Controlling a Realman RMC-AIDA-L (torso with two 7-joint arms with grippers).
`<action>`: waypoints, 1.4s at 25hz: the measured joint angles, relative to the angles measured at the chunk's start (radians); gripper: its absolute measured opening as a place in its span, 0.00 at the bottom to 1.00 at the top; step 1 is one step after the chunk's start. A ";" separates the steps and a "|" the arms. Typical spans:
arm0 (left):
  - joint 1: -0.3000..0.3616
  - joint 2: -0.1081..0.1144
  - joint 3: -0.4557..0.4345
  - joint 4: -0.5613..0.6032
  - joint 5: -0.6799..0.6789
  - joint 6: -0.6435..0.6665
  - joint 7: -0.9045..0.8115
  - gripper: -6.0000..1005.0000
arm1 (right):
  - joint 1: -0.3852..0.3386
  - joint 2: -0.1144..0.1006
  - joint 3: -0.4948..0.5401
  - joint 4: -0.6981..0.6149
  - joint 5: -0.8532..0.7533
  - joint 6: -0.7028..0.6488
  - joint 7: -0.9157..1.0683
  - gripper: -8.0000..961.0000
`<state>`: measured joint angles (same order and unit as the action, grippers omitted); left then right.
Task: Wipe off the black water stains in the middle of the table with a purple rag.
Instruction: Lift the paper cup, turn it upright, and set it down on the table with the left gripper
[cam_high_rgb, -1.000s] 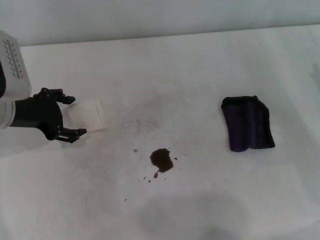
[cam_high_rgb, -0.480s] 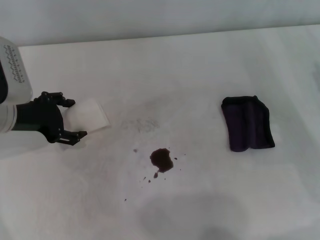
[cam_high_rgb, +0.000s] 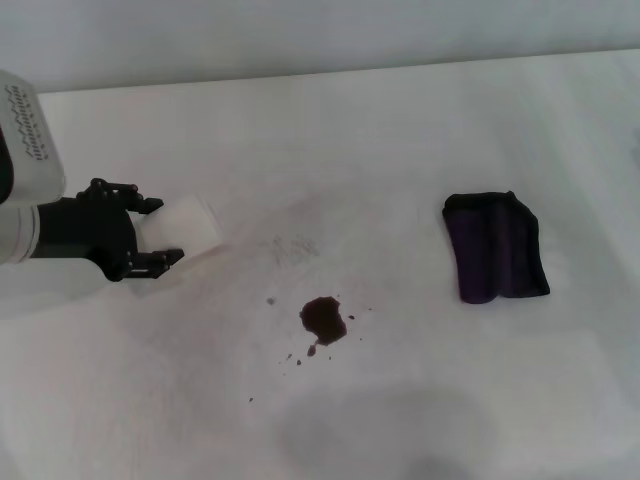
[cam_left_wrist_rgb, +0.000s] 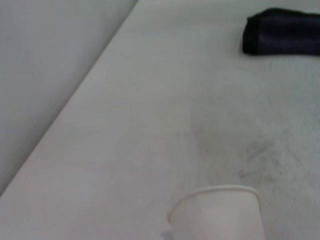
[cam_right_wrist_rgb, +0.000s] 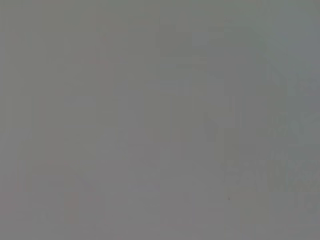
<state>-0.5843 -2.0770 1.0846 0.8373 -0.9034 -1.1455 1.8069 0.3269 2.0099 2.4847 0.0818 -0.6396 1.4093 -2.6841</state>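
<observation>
The black water stains (cam_high_rgb: 323, 319) are a small dark blotch with tiny specks around it, in the middle of the white table (cam_high_rgb: 400, 140). The purple rag (cam_high_rgb: 495, 247) lies folded on the table to the right of the stain; it also shows in the left wrist view (cam_left_wrist_rgb: 285, 37). My left gripper (cam_high_rgb: 150, 233) is at the left, well away from the stain and the rag, and is closing on a white paper cup (cam_high_rgb: 188, 224). The cup's rim shows in the left wrist view (cam_left_wrist_rgb: 215, 210). My right gripper is out of view.
Faint grey scuff marks (cam_high_rgb: 290, 245) lie on the table between the cup and the stain. The table's far edge (cam_high_rgb: 330, 72) runs along the top of the head view. The right wrist view shows only plain grey.
My left gripper has moved a little to the right and farther back with the white cup in it. The rag and the stain have not moved.
</observation>
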 joint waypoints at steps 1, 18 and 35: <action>0.002 0.000 0.000 0.000 -0.014 -0.001 0.002 0.74 | 0.000 0.000 0.000 0.000 0.000 0.000 0.000 0.74; 0.042 -0.002 0.002 -0.199 -0.701 -0.069 0.298 0.61 | 0.011 0.000 -0.005 -0.001 -0.004 0.001 -0.003 0.74; -0.023 -0.009 0.065 -0.623 -1.087 -0.054 0.578 0.62 | 0.029 0.001 -0.057 0.006 -0.005 -0.001 -0.003 0.74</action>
<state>-0.6074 -2.0863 1.1491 0.2142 -1.9903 -1.2000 2.3846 0.3560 2.0110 2.4280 0.0875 -0.6443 1.4084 -2.6875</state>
